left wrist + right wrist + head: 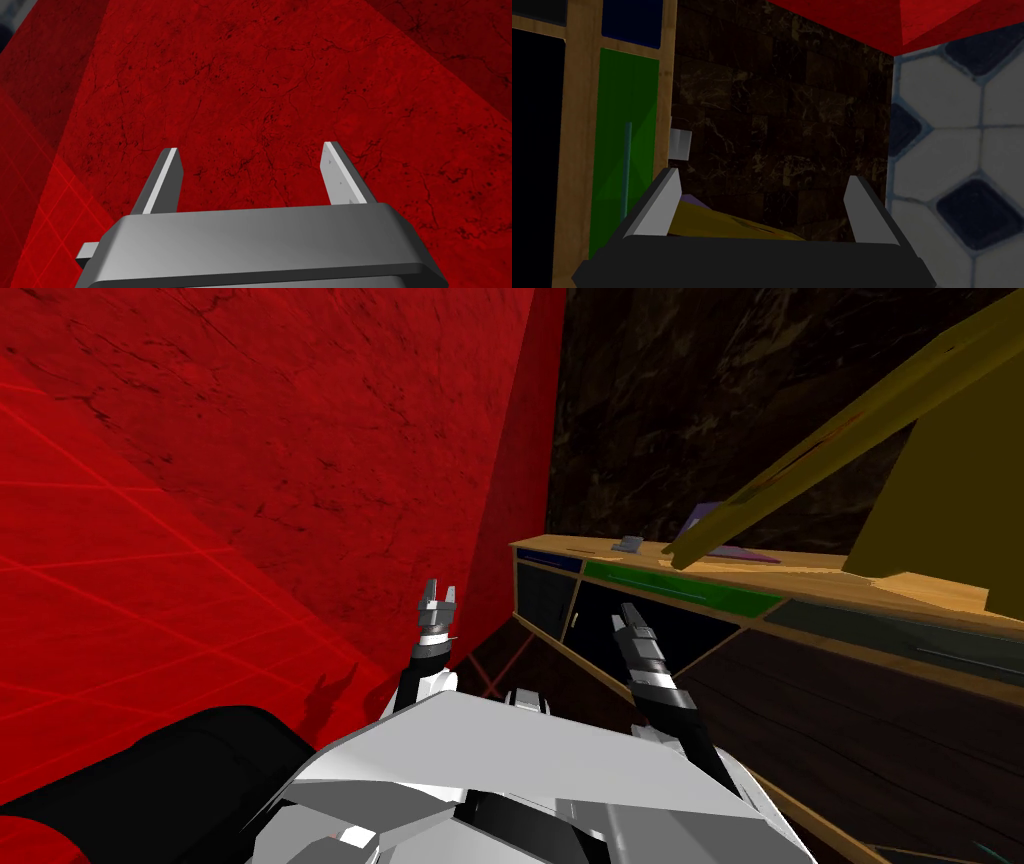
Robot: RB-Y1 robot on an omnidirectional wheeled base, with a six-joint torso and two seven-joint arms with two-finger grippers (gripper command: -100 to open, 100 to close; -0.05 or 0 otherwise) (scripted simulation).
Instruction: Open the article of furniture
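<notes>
Cabinet [820, 573] with a green drawer front [680, 586], close before the right gripper [625, 610]
Right gripper's fingers wide, empty, near that cabinet front; left gripper [438, 591] well apart from the cabinet, fingers wide too

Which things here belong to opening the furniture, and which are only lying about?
For the job: wooden cabinet, its green drawer front, right gripper, open, near the cabinet's front.

Lying about: small grey object and purple flat thing on the cabinet's top, large yellow object over it; left gripper, open, beside the red wall.
</notes>
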